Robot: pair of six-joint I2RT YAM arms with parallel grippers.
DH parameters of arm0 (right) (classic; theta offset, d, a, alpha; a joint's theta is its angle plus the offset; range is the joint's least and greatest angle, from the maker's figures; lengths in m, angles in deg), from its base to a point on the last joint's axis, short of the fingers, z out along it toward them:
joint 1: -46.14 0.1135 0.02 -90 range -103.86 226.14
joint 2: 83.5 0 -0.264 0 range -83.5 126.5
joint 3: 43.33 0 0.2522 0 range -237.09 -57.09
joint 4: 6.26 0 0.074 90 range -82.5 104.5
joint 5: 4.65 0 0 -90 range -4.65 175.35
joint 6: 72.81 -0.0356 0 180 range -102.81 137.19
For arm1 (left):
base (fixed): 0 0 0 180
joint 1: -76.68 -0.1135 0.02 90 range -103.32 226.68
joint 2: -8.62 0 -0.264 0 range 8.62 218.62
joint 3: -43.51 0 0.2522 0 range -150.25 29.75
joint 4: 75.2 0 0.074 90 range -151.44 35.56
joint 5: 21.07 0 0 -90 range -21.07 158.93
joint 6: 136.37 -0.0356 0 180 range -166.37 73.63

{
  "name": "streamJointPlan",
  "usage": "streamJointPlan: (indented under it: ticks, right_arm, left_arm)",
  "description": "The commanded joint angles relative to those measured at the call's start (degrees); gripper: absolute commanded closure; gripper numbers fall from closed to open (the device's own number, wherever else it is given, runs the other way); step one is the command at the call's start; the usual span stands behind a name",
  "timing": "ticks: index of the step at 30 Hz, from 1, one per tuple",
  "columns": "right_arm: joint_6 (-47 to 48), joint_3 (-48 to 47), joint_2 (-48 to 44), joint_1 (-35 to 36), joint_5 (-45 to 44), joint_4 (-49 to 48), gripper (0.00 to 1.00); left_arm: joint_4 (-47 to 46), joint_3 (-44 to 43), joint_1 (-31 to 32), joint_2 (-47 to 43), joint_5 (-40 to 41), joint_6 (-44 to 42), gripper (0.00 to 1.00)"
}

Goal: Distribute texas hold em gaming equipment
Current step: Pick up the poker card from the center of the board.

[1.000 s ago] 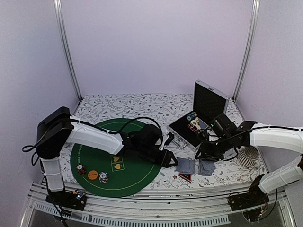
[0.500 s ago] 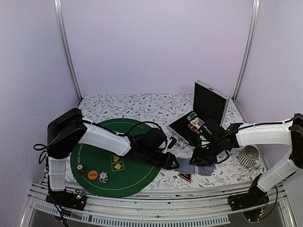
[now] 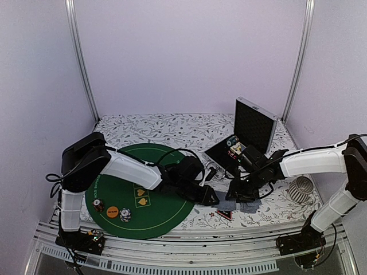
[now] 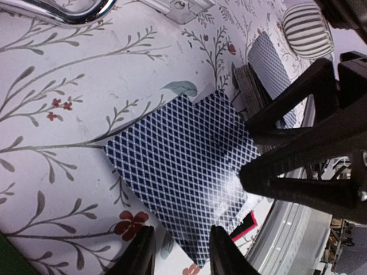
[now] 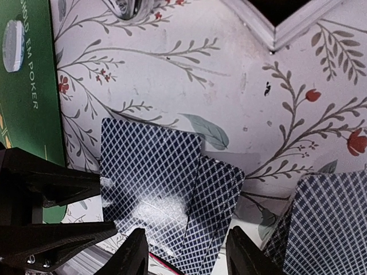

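A small fan of blue lattice-backed playing cards [image 4: 183,166] [image 5: 155,177] [image 3: 226,201] lies flat on the floral cloth, right of the green mat [image 3: 143,195]. My left gripper [image 4: 180,255] [image 3: 215,197] hovers open at the fan's near edge, one finger on either side. My right gripper [image 5: 189,258] [image 3: 235,192] is open over the same fan from the other side, facing the left fingers [image 5: 46,212]. A second card pile [image 5: 327,223] [image 4: 269,63] [image 3: 250,205] lies just right. A red-black triangle token [image 3: 223,215] [image 4: 248,224] sits in front. Chip stacks [image 3: 98,204] and an orange disc [image 3: 113,211] rest on the mat.
An open black case [image 3: 246,134] [image 5: 287,17] stands behind the cards with more chips inside. The white ribbed cup [image 3: 301,188] [image 4: 309,23] lies at the far right. The table's front rail [image 3: 189,260] runs close below the cards.
The left arm has stretched further right and the right gripper has slid left and down, so both now meet over the left card fan.
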Motion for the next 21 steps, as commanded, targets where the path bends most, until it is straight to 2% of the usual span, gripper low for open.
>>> streamJointPlan:
  ticks: [1,6,11,14,17,21]
  right_arm:
    - [-0.41,-1.41,1.98,0.92,0.73,-2.47,0.52]
    - [-0.54,-1.58,2.59,0.95,2.94,-6.17,0.53]
    - [-0.91,-0.89,3.69,1.03,5.63,-10.19,0.58]
    - [-1.42,-0.31,3.96,0.96,6.3,-12.36,0.63]
    - [-1.41,-0.5,4.61,0.96,6.81,-13.24,0.72]
    - [-1.39,-0.5,4.97,1.03,7.89,-14.09,0.94]
  left_arm:
    - [-0.88,-1.08,0.25,1.46,-0.97,0.63,0.67]
    - [-1.34,-1.17,0.26,1.99,-1.53,0.63,0.74]
    - [-1.54,-0.98,-0.02,2.67,-2.68,0.7,0.81]
    - [-2.76,-0.3,-0.43,2.44,-3.07,1.4,0.82]
    - [-2.92,-0.11,-0.63,2.66,-3.56,1.55,0.83]
    - [-3.36,0.88,-0.82,2.8,-4.36,2.61,0.84]
